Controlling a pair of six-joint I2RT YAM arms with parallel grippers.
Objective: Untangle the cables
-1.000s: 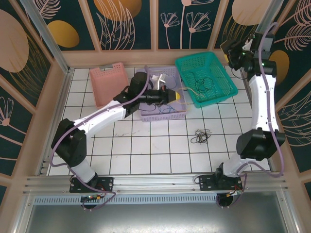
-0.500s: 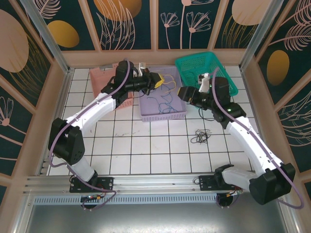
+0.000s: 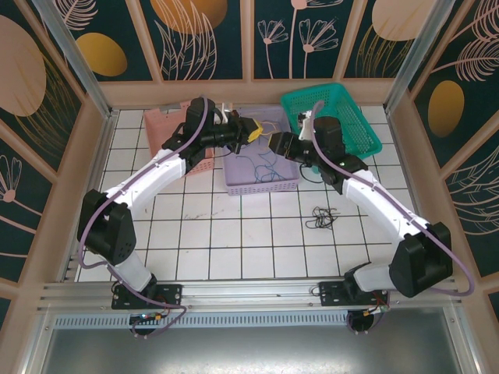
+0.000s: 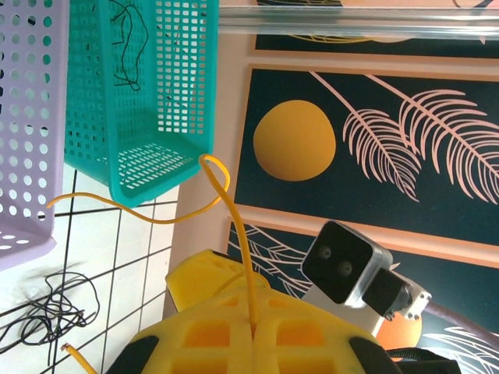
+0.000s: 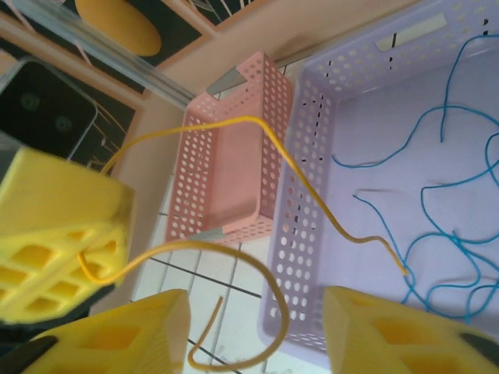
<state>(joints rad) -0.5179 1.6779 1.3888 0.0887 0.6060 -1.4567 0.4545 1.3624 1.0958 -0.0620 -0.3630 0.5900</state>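
Left claw [image 4: 253, 319]: pressed together, pinching the yellow cable [image 4: 238, 241] between its yellow fingers; it hangs over the far half of the purple basket [image 3: 286, 184].
Right claw [image 5: 256, 312]: fingers spread wide, just to the right of the left claw, over the purple basket's far right side.
Yellow cable: runs up out of the left claw's pinch, curls into loops in the air above the purple basket, and one loop passes through the gap between the right claw's fingers. I cannot tell whether it touches them.
Blue cables [image 3: 266, 165]: loose squiggly strands lying on the floor of the purple basket.
Black cables [image 3: 321, 219]: a small tangled clump on the tiled surface [image 3: 234, 234], in front of and to the right of the purple basket, apart from it.
Dark cable [image 4: 129, 23]: a thin strand lying inside the green basket [image 3: 360, 114].
Green basket: just beside the purple basket, on its right and a little farther back.
Pink basket [image 3: 165, 125]: just beside the purple basket, on its left, with the left arm passing over it.
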